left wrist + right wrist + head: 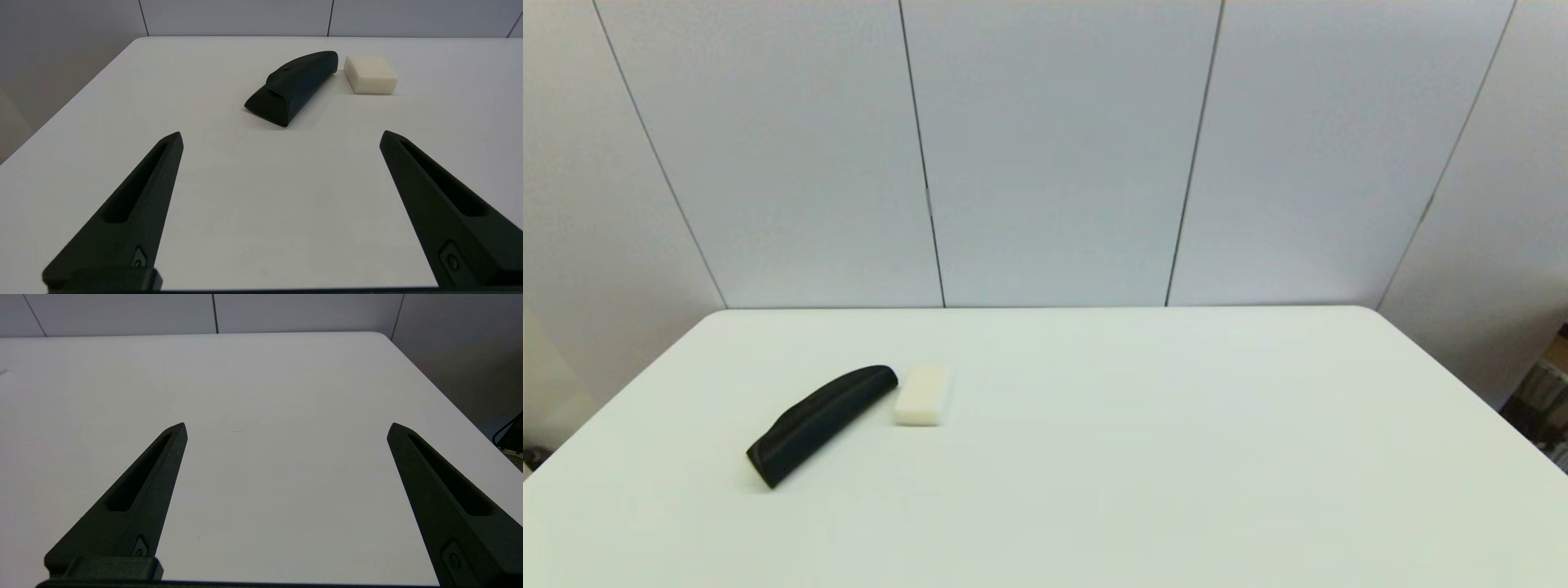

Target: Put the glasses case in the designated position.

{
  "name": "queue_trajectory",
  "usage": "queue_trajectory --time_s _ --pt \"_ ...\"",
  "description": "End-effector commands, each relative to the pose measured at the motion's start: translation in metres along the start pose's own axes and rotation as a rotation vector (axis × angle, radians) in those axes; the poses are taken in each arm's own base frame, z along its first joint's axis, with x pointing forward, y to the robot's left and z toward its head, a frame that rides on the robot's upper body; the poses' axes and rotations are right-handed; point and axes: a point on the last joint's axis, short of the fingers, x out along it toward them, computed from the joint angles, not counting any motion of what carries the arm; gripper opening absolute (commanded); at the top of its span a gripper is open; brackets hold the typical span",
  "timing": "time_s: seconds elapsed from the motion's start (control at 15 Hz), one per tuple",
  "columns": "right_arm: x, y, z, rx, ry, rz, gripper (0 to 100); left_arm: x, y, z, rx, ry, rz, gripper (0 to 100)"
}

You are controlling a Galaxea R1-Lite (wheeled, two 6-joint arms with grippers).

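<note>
The matte black glasses case [821,422] lies slanted on the left half of the white table [1143,457], its rounded end close beside a small cream-white block [921,394]. The left wrist view shows the glasses case [293,86] and the block [370,74] well ahead of my left gripper [281,136], which is open with nothing between its fingers. My right gripper [287,428] is open too, over bare table, holding nothing. Neither arm shows in the head view.
The table's right edge and rounded far corner [384,335] appear in the right wrist view, with dark items [510,437] beyond the edge. Grey wall panels [1054,147] stand behind the table.
</note>
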Motion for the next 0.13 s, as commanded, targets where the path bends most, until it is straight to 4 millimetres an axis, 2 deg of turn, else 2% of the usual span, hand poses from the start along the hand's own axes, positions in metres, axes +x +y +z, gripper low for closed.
queue_trajectory --time_s 0.07,0.13 --pt "0.0000 0.0000 0.0000 0.001 -0.001 0.000 100 0.0001 0.0000 0.0001 0.000 0.001 0.000 100" --pt "0.0000 0.0000 0.0000 0.001 -0.001 0.000 100 0.0001 0.0000 0.0001 0.000 0.001 0.000 100"
